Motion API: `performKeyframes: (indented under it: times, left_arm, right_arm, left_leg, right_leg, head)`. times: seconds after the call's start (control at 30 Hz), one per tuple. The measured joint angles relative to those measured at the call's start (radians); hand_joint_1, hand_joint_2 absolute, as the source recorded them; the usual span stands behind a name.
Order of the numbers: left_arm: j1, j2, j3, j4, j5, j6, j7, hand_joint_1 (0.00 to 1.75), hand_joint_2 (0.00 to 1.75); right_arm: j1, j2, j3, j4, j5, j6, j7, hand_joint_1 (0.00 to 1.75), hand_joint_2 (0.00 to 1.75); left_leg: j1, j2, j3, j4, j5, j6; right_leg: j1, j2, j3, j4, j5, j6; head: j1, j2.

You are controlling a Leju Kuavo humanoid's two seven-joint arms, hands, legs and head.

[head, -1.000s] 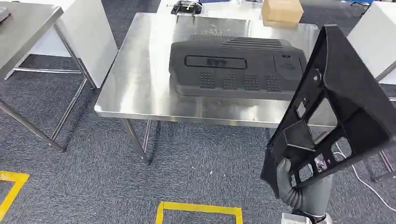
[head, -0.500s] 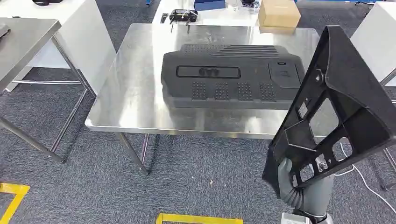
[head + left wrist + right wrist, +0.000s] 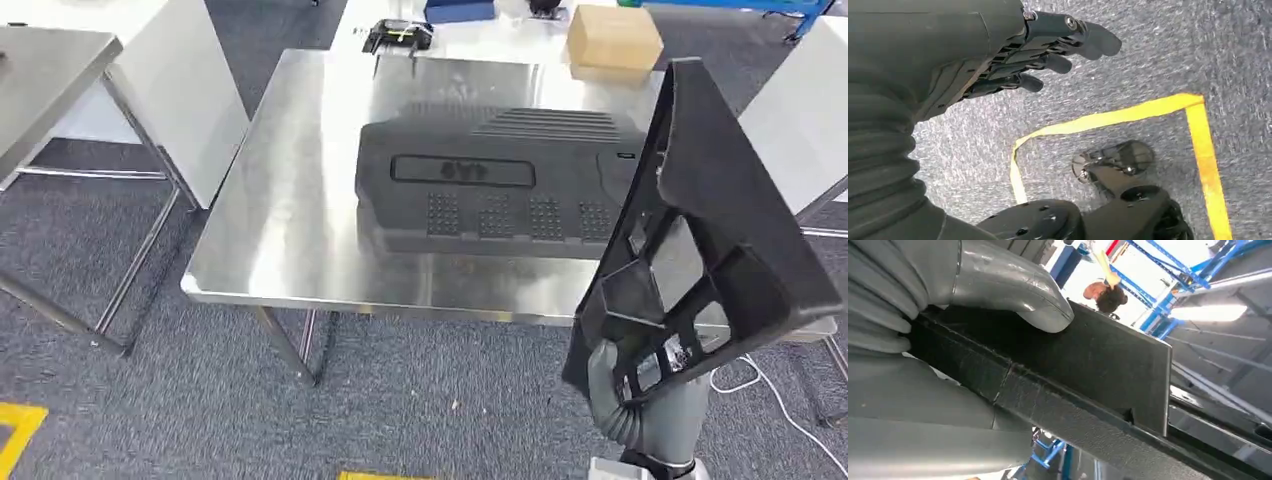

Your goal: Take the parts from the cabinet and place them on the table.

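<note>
My right hand (image 3: 622, 388) grips the lower end of a black triangular frame part (image 3: 705, 225) and holds it upright in front of the steel table's (image 3: 290, 220) right front corner. In the right wrist view the grey thumb (image 3: 1013, 287) presses on the black frame part (image 3: 1098, 370). A large black ribbed cover part (image 3: 495, 180) lies flat on the table's middle. My left hand (image 3: 998, 60) hangs over the grey carpet with its fingers (image 3: 1063, 45) apart and nothing in them.
A cardboard box (image 3: 612, 38) and a small black device (image 3: 398, 36) sit on a white surface behind the table. A second steel table (image 3: 45, 75) stands at the left. Yellow floor tape (image 3: 1128, 117) marks the carpet. A person (image 3: 1108, 297) stands far off.
The whole view has shifted: the table now lies closer and lower in the picture. The frame part stays gripped in my right hand, leaning slightly more over the table's corner.
</note>
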State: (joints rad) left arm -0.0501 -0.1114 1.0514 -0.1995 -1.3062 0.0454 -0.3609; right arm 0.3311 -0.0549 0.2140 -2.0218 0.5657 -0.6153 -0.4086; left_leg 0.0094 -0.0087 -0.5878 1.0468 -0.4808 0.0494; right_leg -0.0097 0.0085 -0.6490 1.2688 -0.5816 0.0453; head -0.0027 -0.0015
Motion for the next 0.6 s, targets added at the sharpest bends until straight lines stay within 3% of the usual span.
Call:
performKeyframes:
  times: [0.03,0.07,0.1,0.17,0.2,0.23,0.27,0.3,0.33,0.37,0.4,0.47,0.53,0.57,0.6]
  left_arm:
    - [0.000,0.000,0.000,0.000,0.000,0.000,0.000,0.00,1.75]
    - [0.000,0.000,0.001,0.000,0.000,0.000,0.000,0.00,1.75]
    - [0.001,0.001,0.002,0.000,0.000,0.000,0.000,0.00,1.75]
    - [0.001,0.001,0.005,0.000,0.000,0.000,0.000,0.00,1.75]
    - [0.002,0.001,0.006,0.000,0.000,0.000,0.000,0.00,1.75]
    - [0.003,0.002,0.007,0.000,0.000,0.000,0.000,0.00,1.75]
    - [0.002,0.002,0.007,0.000,0.000,0.000,0.000,0.00,1.75]
    - [0.002,0.002,0.008,0.000,0.000,0.000,0.000,0.00,1.75]
    - [0.003,0.002,0.008,0.000,0.000,0.000,0.000,0.00,1.75]
    - [0.001,0.001,0.009,0.000,0.000,0.000,0.000,0.00,1.75]
    - [0.000,0.001,0.010,0.000,0.000,0.000,0.000,0.00,1.75]
    - [-0.003,0.001,0.010,0.000,-0.001,0.000,0.000,0.00,1.75]
    - [-0.002,0.000,0.010,0.000,-0.001,-0.001,0.000,0.00,1.75]
    - [0.000,0.000,0.010,0.000,-0.002,-0.001,0.000,0.00,1.75]
    - [0.001,0.000,0.010,0.000,-0.002,-0.001,0.000,0.00,1.75]
  right_arm:
    - [0.001,0.000,0.001,0.001,0.005,-0.002,0.001,1.75,1.75]
    - [0.001,0.000,0.001,0.002,0.010,-0.004,0.002,1.75,1.75]
    - [0.001,0.000,0.001,0.002,0.013,-0.005,0.002,1.75,1.75]
    - [0.001,0.000,0.002,0.002,0.018,-0.006,0.002,1.75,1.75]
    - [0.000,0.000,0.003,0.002,0.018,-0.007,0.002,1.75,1.75]
    - [0.001,0.000,0.003,0.003,0.018,-0.007,0.002,1.75,1.75]
    - [-0.002,0.000,0.004,0.003,0.018,-0.007,0.004,1.75,1.75]
    - [0.002,0.000,0.004,0.003,0.021,-0.010,0.006,1.75,1.75]
    - [0.002,0.000,0.003,0.003,0.024,-0.015,0.007,1.75,1.75]
    - [0.001,0.001,0.003,0.002,0.028,-0.018,0.008,1.75,1.75]
    - [0.002,0.000,0.003,0.001,0.033,-0.021,0.007,1.75,1.75]
    - [-0.002,0.000,0.004,-0.002,0.046,-0.031,0.002,1.75,1.75]
    - [-0.002,0.000,0.010,-0.002,0.062,-0.036,-0.003,1.75,1.75]
    - [-0.002,0.000,0.012,-0.002,0.069,-0.039,-0.004,1.75,1.75]
    - [-0.002,0.000,0.015,-0.002,0.076,-0.041,-0.007,1.75,1.75]
  left_leg:
    - [0.000,-0.001,0.005,0.000,-0.007,0.000]
    - [0.000,-0.002,0.012,0.000,-0.014,-0.001]
    - [0.000,-0.004,0.021,0.000,-0.021,-0.003]
    - [0.002,-0.007,0.047,0.000,-0.040,-0.011]
    - [0.001,-0.007,0.049,-0.001,-0.048,-0.017]
    - [-0.002,-0.008,0.066,0.002,-0.058,-0.023]
    - [-0.003,-0.008,0.059,-0.007,-0.062,-0.030]
    - [-0.001,-0.006,0.067,-0.014,-0.065,-0.038]
    - [0.000,-0.005,0.079,-0.005,-0.060,-0.044]
    - [0.002,-0.002,0.089,-0.002,-0.063,-0.048]
    - [0.004,0.002,0.075,0.026,-0.068,-0.051]
    - [0.004,0.004,-0.003,0.164,-0.089,-0.054]
    - [0.004,0.004,-0.099,0.284,-0.158,-0.056]
    - [0.004,0.004,-0.127,0.299,-0.172,-0.056]
    - [0.003,0.004,-0.135,0.277,-0.156,-0.054]
  right_leg:
    - [-0.002,0.000,-0.044,0.048,-0.024,-0.001]
    - [-0.005,0.000,-0.068,0.054,-0.024,0.004]
    - [-0.008,0.000,-0.069,0.023,-0.007,0.014]
    - [-0.017,-0.003,-0.020,-0.148,0.098,0.046]
    - [-0.020,-0.007,0.001,-0.224,0.152,0.056]
    - [-0.016,-0.016,-0.005,-0.228,0.147,0.037]
    - [-0.005,-0.021,0.003,-0.231,0.130,0.012]
    - [0.002,-0.016,0.016,-0.236,0.142,0.002]
    - [-0.002,-0.014,0.015,-0.242,0.147,-0.009]
    - [-0.008,-0.010,0.039,-0.244,0.146,-0.017]
    - [-0.010,-0.011,0.057,-0.249,0.141,-0.024]
    - [-0.007,-0.011,0.075,-0.249,0.127,-0.043]
    - [-0.003,-0.009,0.089,-0.249,0.113,-0.050]
    - [-0.001,-0.006,0.099,-0.249,0.104,-0.050]
    - [0.001,-0.002,0.110,-0.249,0.095,-0.049]
  head:
    - [0.001,0.000]
    - [0.000,0.000]
    - [0.001,0.000]
    - [0.001,0.000]
    - [0.002,0.000]
    - [0.001,0.000]
    - [0.003,0.000]
    - [0.001,0.000]
    - [0.004,0.000]
    - [0.003,0.000]
    - [0.003,0.000]
    - [-0.002,0.000]
    - [-0.001,0.000]
    - [-0.002,0.000]
    - [-0.001,0.000]
